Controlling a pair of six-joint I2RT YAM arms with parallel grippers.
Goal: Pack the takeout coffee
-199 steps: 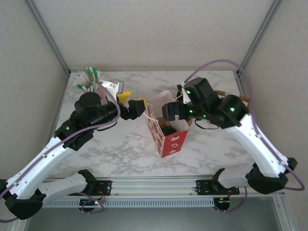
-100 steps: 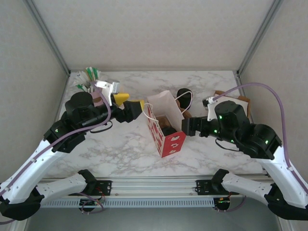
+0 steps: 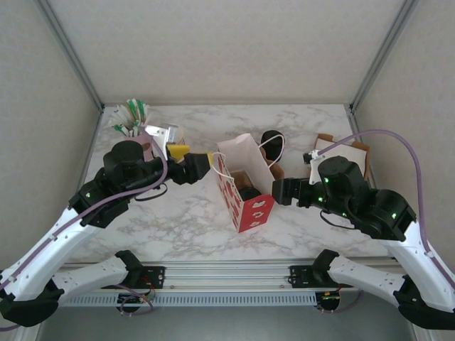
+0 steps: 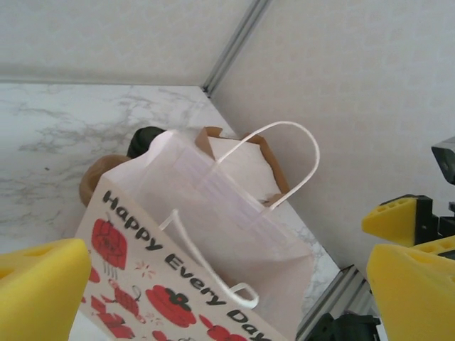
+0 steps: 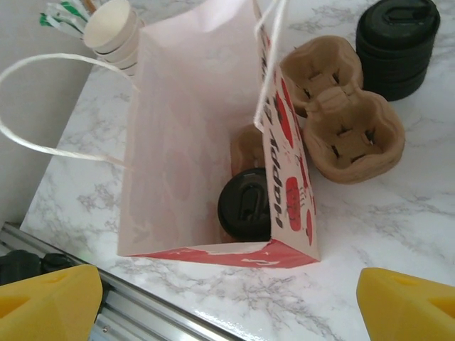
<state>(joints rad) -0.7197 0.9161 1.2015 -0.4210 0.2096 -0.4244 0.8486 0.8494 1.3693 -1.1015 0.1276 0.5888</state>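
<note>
Left hand (image 3: 190, 158) and right hand (image 3: 279, 190) both agape, arms inward.

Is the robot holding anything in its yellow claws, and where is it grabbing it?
Nothing is held. The left gripper and right gripper are both open and empty; the takeout coffee sits inside the paper bag.

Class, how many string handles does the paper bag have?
2. In the left wrist view, one handle loops up from the bag's far wall; the other droops at its near, printed wall. Neither is hidden.
</note>
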